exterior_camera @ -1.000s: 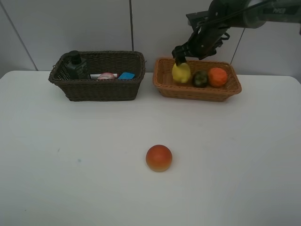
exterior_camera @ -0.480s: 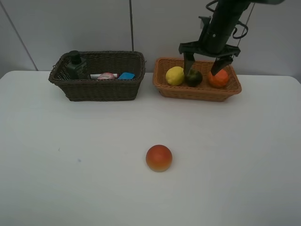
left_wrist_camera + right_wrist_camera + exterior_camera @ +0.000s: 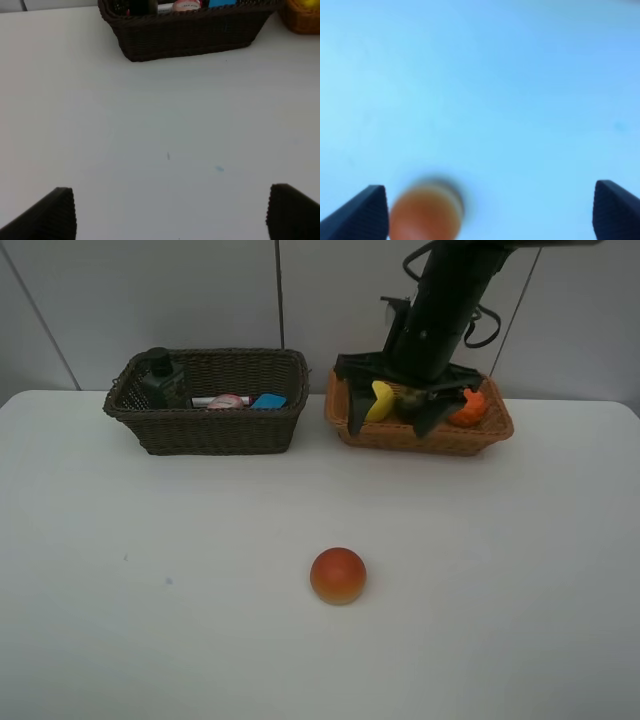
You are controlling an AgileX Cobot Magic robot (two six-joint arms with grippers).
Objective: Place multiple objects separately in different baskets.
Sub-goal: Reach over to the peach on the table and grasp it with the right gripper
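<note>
My right gripper (image 3: 396, 418) hangs over the light orange-tan basket (image 3: 350, 422) with its jaws spread wide and gripping nothing; the yellow lemon (image 3: 381, 400), the mangosteen (image 3: 410, 398) and the orange (image 3: 468, 408) lie inside it, partly hidden by the arm. The red-orange peach-like fruit (image 3: 338, 575) sits alone on the white table (image 3: 150, 590). My left gripper (image 3: 170, 212) has its jaws released, empty above bare table near the dark brown basket (image 3: 205, 430).
</note>
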